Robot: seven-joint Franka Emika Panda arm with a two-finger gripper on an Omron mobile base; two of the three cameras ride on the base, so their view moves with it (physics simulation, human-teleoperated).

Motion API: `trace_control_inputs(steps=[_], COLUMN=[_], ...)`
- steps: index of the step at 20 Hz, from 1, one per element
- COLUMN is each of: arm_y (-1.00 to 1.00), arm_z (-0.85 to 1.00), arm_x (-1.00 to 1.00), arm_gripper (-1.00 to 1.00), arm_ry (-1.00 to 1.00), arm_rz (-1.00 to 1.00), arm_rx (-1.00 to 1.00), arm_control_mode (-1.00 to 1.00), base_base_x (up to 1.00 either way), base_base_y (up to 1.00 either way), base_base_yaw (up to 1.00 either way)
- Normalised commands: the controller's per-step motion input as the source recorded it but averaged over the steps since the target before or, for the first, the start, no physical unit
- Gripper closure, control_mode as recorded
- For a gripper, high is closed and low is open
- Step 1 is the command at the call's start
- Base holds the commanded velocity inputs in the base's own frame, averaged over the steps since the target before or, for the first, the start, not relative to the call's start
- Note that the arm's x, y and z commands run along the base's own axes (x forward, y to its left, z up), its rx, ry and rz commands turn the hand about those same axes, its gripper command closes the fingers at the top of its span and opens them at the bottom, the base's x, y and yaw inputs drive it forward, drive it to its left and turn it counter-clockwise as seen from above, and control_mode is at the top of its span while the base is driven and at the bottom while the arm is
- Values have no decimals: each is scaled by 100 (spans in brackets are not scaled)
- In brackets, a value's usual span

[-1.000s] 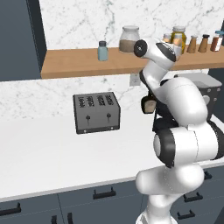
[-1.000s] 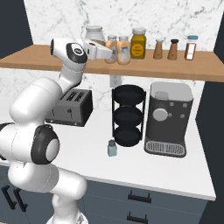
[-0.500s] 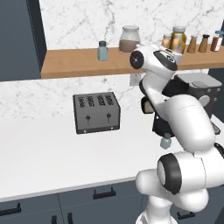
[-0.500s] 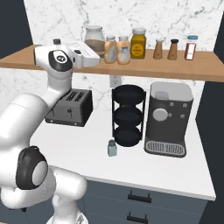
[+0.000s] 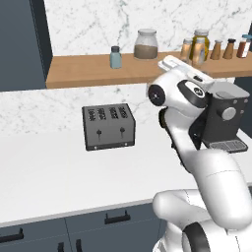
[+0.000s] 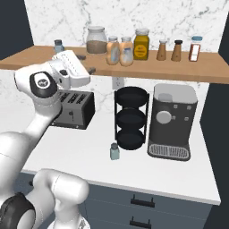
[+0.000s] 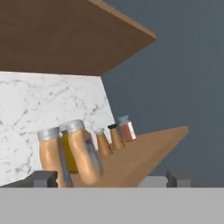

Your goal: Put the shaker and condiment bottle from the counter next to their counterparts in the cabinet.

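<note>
- Tool (image 6: 89,70) empty, fingers spread wide, level with cabinet (image 6: 40,62) edge.
- Condiment bottle (image 6: 126,51) shelved beside counterpart (image 6: 112,50).
- Shaker (image 6: 115,151) on desk (image 6: 179,179), 5 o'clock of tool.
- Next, likely: descend, grasp shaker.

shakers: 2 (image 6: 115,151) (image 6: 58,45) | amber bottles: 2 (image 6: 112,50) (image 6: 127,51) | slim spice bottles: 3 (image 6: 162,49) | toaster: 1 (image 5: 108,126)

Wooden shelf (image 6: 134,67) with shaker (image 6: 58,45), jar (image 6: 96,40), two amber bottles (image 6: 120,50), spice bottles (image 6: 178,50).
</note>
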Motion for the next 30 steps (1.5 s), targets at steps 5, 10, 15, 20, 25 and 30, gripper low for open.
trace_control_inputs(steps=[5,10,15,20,25,30], arm_y=[70,85,30,7,-11,-34], arm_z=[-39,-11,-23,-37,-24,-67], arm_x=[-32,-15,3,0,-2,-14], arm_gripper=[-100,-100,-100,-100,-100,-100], arm_ry=[13,13,5,0,0,-5], arm_rz=[-47,-62,-62,-60,-20,41], arm_rx=[0,2,9,32,43,23], arm_control_mode=[-100,-100,-100,-100,-100,-100], base_base_x=[0,0,0,0,0,0], base_base_y=[0,0,0,0,0,0], base_base_yaw=[0,0,0,0,0,0])
